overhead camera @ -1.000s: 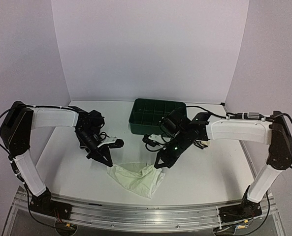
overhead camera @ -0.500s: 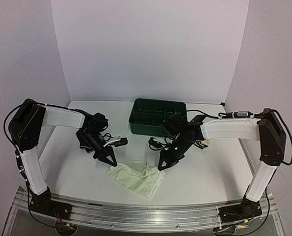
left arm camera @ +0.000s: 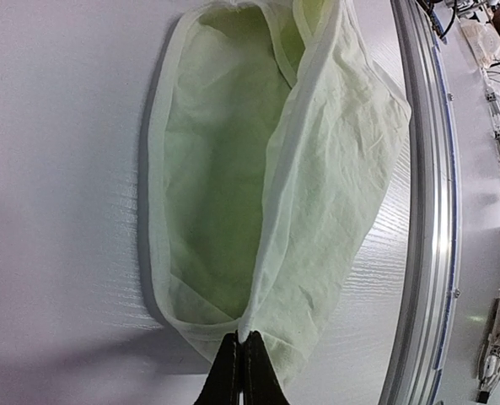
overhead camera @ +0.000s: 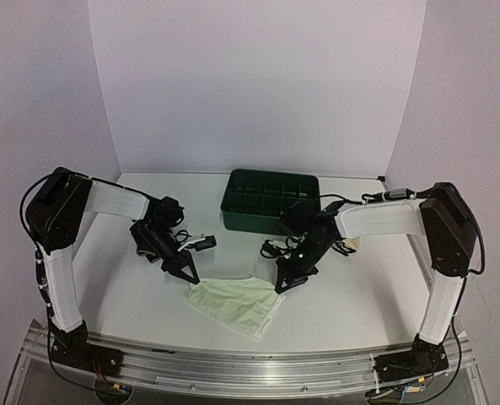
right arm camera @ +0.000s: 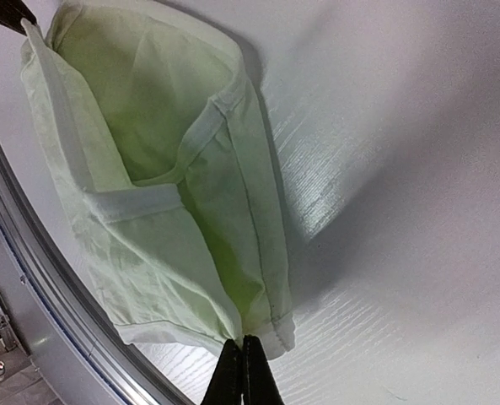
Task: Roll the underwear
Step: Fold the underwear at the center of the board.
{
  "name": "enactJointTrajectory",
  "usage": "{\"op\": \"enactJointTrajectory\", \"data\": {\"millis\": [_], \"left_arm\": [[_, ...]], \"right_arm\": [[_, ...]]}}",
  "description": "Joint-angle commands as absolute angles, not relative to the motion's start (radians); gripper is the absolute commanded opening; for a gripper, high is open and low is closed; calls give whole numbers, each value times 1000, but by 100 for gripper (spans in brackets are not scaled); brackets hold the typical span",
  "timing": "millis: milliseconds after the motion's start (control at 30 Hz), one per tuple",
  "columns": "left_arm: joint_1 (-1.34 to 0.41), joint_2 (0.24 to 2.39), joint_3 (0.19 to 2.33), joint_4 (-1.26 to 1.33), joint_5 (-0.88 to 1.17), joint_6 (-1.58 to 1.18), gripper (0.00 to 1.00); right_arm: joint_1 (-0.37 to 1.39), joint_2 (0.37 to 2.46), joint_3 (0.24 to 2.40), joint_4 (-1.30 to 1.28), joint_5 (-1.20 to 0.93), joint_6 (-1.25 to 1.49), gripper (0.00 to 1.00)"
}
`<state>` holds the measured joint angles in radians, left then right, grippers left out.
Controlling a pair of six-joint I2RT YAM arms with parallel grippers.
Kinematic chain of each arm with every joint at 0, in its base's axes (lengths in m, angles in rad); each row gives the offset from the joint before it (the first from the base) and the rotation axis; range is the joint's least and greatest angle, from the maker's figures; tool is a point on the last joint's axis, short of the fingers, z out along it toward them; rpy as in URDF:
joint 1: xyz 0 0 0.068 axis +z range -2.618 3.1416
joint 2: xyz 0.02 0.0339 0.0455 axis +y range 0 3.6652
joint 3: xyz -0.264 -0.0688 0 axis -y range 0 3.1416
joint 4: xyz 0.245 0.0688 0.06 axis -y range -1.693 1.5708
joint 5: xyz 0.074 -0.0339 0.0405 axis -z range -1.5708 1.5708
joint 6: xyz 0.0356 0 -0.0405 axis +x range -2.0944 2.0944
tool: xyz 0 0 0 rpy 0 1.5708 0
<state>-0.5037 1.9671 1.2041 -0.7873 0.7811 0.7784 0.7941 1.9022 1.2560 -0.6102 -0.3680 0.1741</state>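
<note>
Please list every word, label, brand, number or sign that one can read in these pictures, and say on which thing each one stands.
There are none to read.
The underwear shows no tag or print in either wrist view.
The green tray, the left arm and the right arm bear no legible marking in the top view.

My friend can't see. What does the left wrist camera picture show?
The left hand pinches one corner of pale green underwear, lying open on a white table. A metal rail runs down the right side.
</note>
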Motion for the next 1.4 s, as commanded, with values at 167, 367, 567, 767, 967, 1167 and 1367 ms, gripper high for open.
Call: {"op": "enactJointTrajectory", "data": {"millis": [167, 367, 567, 767, 967, 1167, 1367], "left_arm": [[-503, 1970, 1217, -718, 761, 733, 0], [-503, 1972, 1206, -673, 737, 701, 0], [-503, 1974, 1213, -664, 758, 676, 10], [-480, 1944, 1250, -687, 747, 624, 37], [-458, 1828, 1245, -654, 715, 631, 37], [-591, 1770, 1131, -641, 623, 793, 23], [-615, 1798, 1069, -501, 570, 812, 20]], "right_arm": [[793, 1952, 1306, -598, -317, 180, 0], [794, 1943, 1310, -600, -241, 196, 7], [794, 1914, 1319, -605, -213, 194, 34], [804, 1817, 1342, -618, -105, 197, 35], [939, 1831, 1381, -584, -93, 221, 14], [947, 1966, 1404, -445, -165, 330, 0], [904, 2089, 1457, -379, -203, 379, 0]]}}
